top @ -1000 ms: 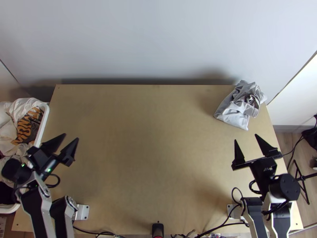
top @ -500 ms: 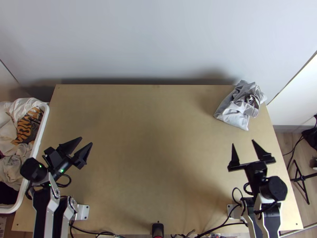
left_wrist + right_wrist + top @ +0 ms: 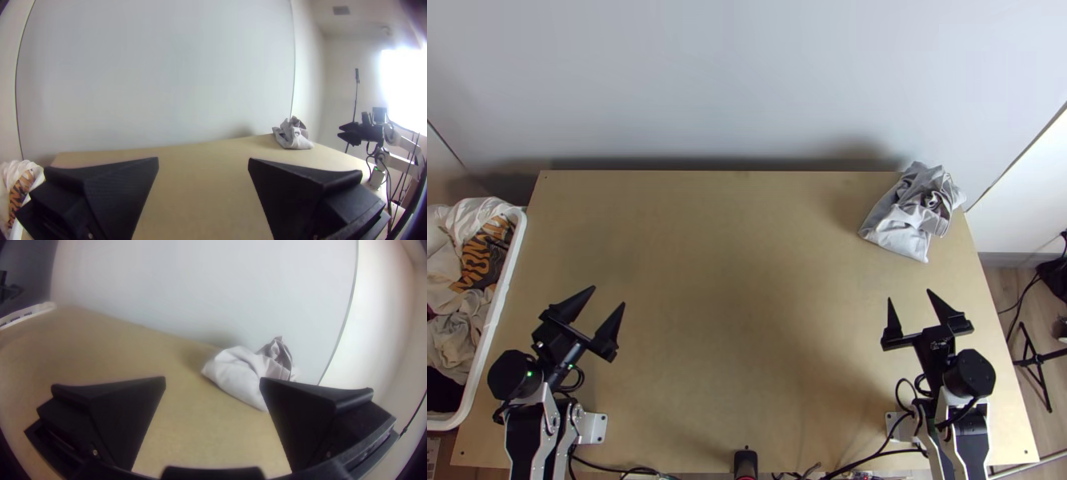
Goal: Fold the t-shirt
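Observation:
In the top view my left gripper point(image 3: 609, 295) stands open over the table's left part, near the basket, with nothing between its fingers. My right gripper point(image 3: 909, 295) is open too, below the bunched light grey cloth point(image 3: 899, 228) at the table's far right corner, and apart from it. The left wrist view has the left gripper point(image 3: 203, 162) spread wide, with the cloth point(image 3: 293, 135) far off. In the right wrist view, one finger of the right gripper point(image 3: 212, 381) covers part of the cloth point(image 3: 235, 371). The cloth lies crumpled, with one flatter corner towards the near side.
A white basket point(image 3: 497, 316) of mixed clothes point(image 3: 483, 256) stands at the left edge of the wooden table point(image 3: 747, 280). Behind the table rises a pale wall point(image 3: 747, 80). Cables point(image 3: 875, 456) and a small black device point(image 3: 745, 464) lie along the near edge.
The left gripper has moved to the right and towards the near edge, away from the basket. The right gripper has shifted slightly left and nearer. The cloth lies as before.

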You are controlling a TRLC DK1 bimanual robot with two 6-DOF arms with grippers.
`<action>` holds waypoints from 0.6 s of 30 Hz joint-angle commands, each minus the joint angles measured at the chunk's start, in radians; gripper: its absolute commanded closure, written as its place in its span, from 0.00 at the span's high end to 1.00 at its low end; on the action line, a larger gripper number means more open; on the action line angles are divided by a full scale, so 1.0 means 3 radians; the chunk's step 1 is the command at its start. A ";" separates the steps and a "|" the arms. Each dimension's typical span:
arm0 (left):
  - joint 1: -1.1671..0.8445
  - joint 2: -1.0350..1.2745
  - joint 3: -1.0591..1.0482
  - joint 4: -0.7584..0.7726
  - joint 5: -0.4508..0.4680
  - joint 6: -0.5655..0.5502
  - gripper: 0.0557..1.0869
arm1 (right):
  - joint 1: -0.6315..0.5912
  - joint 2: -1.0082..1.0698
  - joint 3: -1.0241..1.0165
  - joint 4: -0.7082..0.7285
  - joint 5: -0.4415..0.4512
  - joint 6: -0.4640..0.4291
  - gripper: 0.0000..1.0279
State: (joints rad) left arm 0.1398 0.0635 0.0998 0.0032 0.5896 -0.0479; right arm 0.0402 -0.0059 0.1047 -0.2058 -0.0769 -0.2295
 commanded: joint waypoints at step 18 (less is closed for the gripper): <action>-0.0814 -0.0212 -0.0062 -0.1039 -0.0084 0.1433 0.95 | -0.0129 0.0009 -0.0027 -0.0081 0.0006 -0.0023 0.96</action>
State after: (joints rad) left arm -0.0883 0.0017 0.0837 -0.2829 0.5636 0.3538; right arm 0.0051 -0.0040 0.0967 -0.2295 -0.0753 -0.2363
